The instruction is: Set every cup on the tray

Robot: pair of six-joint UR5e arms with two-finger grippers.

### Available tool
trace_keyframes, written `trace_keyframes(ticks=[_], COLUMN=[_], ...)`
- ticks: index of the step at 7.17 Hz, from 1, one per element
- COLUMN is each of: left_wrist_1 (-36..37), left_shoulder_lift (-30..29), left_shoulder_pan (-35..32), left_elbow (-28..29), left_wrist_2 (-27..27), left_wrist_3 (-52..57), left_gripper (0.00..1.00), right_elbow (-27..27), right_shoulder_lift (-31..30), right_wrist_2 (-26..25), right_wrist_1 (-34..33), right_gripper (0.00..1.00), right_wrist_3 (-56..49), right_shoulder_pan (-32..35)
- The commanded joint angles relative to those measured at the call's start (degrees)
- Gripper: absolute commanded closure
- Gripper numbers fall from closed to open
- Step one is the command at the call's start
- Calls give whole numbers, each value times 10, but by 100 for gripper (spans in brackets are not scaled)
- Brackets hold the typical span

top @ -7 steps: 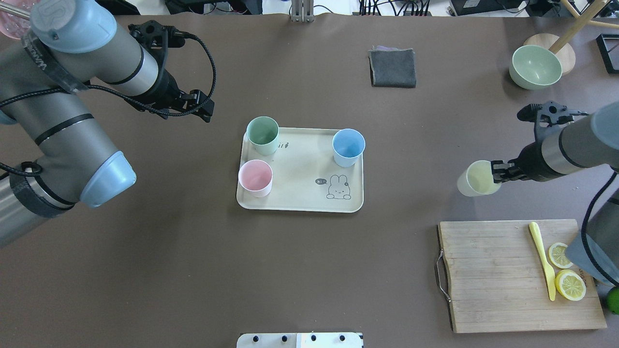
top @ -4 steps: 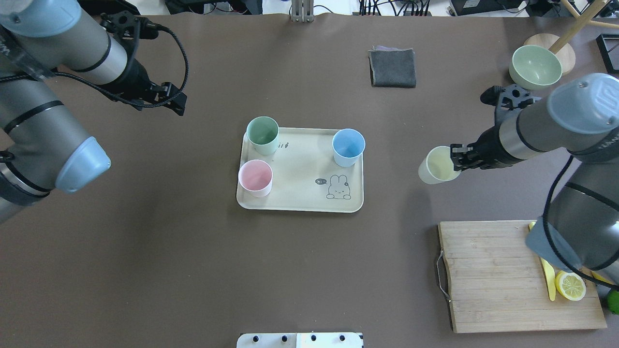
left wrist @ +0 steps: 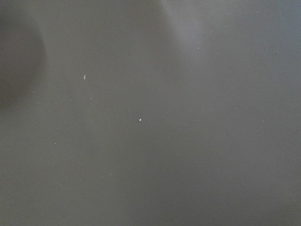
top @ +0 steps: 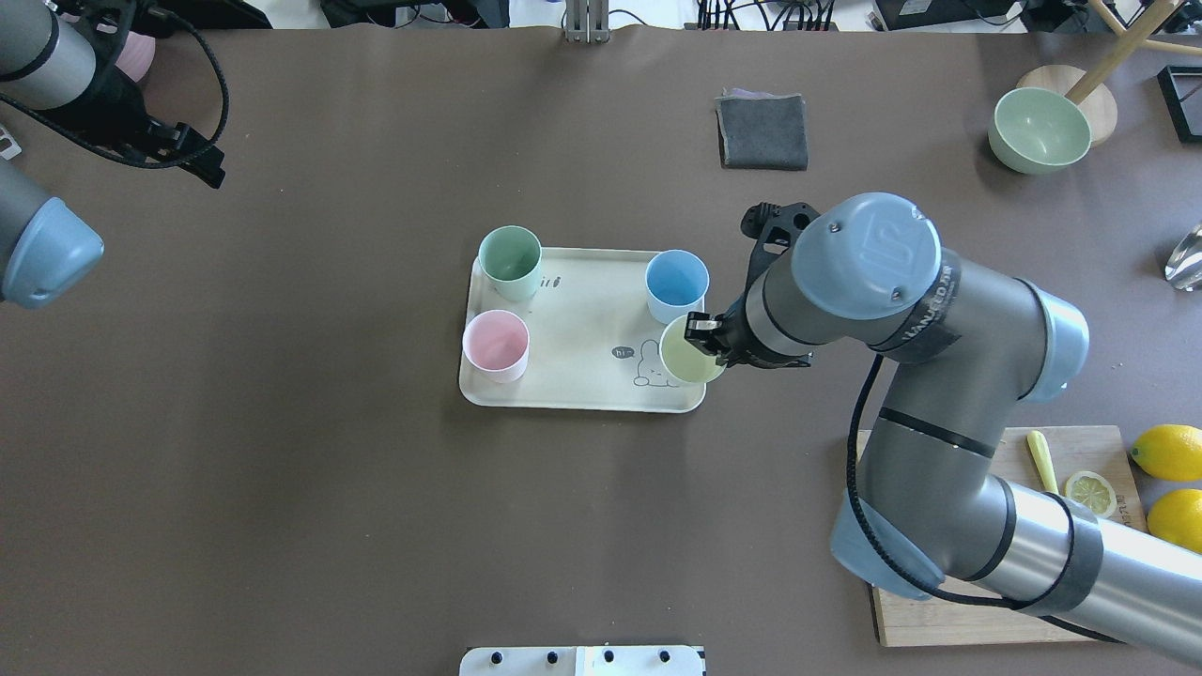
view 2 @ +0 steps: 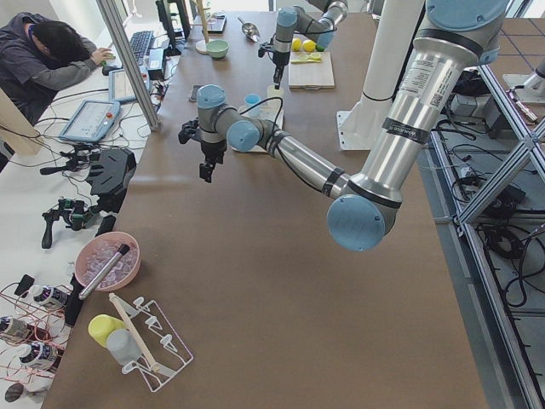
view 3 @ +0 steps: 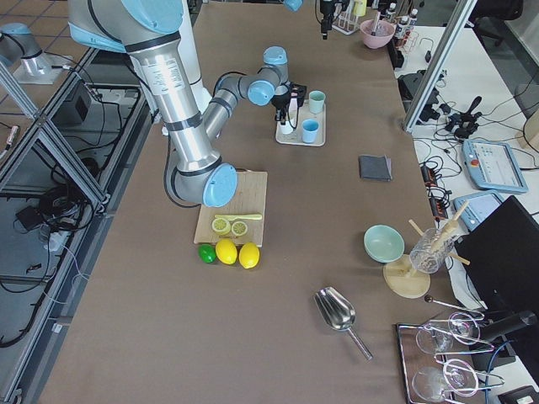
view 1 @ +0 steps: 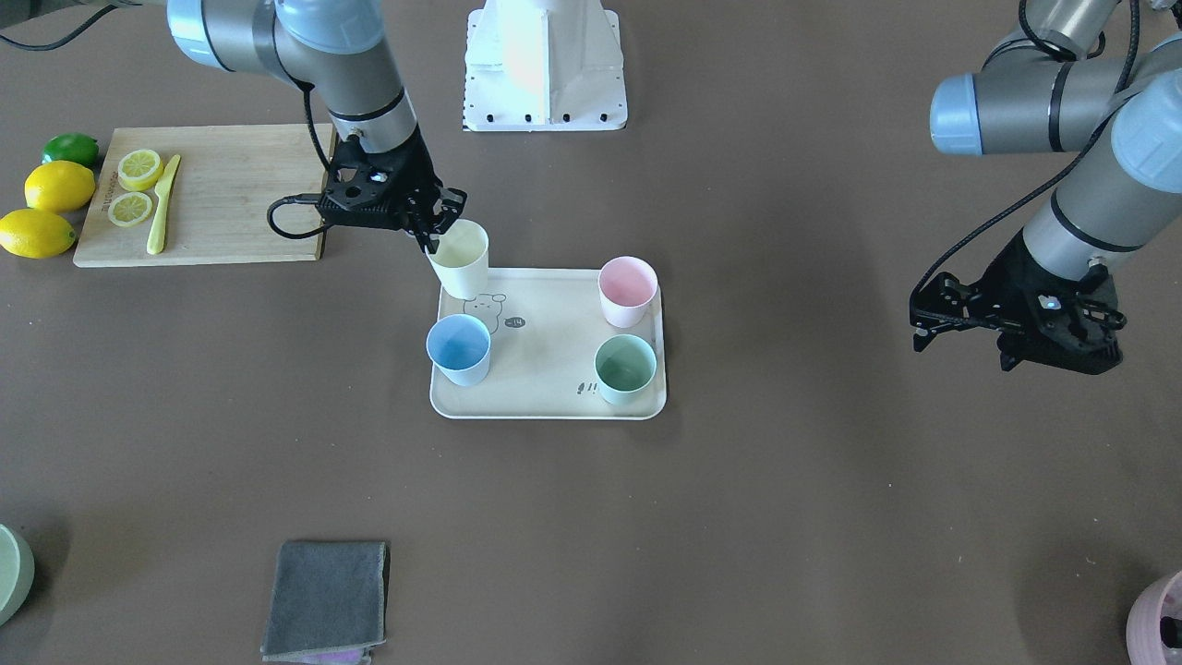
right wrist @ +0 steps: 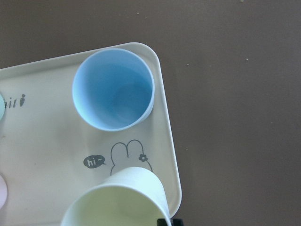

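Observation:
The cream tray (top: 573, 324) with the rabbit drawing lies mid-table, also in the front view (view 1: 545, 369) and the right wrist view (right wrist: 47, 141). The mint green cup (top: 510, 255), pale pink cup (top: 495, 340) and light blue cup (top: 676, 277) stand upright on it. My right gripper (top: 706, 333) is shut on the rim of the pale yellow cup (top: 690, 352). It holds the cup tilted just over the tray's rabbit corner (view 1: 459, 257) (right wrist: 117, 202). My left gripper (top: 208, 174) (view 1: 960, 346) is open and empty, far off to the tray's left.
A wooden cutting board (view 1: 231, 194) with lemon slices and a yellow knife lies near the robot's right side, whole lemons (view 1: 55, 185) beside it. A grey cloth (top: 762, 131) and a green bowl (top: 1038, 127) sit at the far side.
My right arm carried the yellow cup left, from over the bare table to over the tray's rabbit corner. My left arm drew back toward the far left corner.

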Motion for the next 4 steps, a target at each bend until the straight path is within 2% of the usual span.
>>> trace_keyframes(ticks=[1,2,3,4], left_wrist_1=[-1,-1,-5,-5], left_shoulder_lift=[1,1,8,9], left_shoulder_pan=[-1,-1,-1,-1], left_elbow=[0,0,-1,-2], left_wrist_2=[-1,-1,-2,-2], left_wrist_3=[2,2,2,2], left_gripper=[2,2,2,2], right_elbow=[-33,-34,-30,-21], right_shoulder_lift=[26,26,26,26], right_wrist_2=[-6,-11,-28,-26], right_wrist_1=[0,0,0,-1], right_gripper=[73,34,0,0], right_wrist_3=[3,3,-2,-7], right_shoulder_pan=[-8,-8,-8,4])
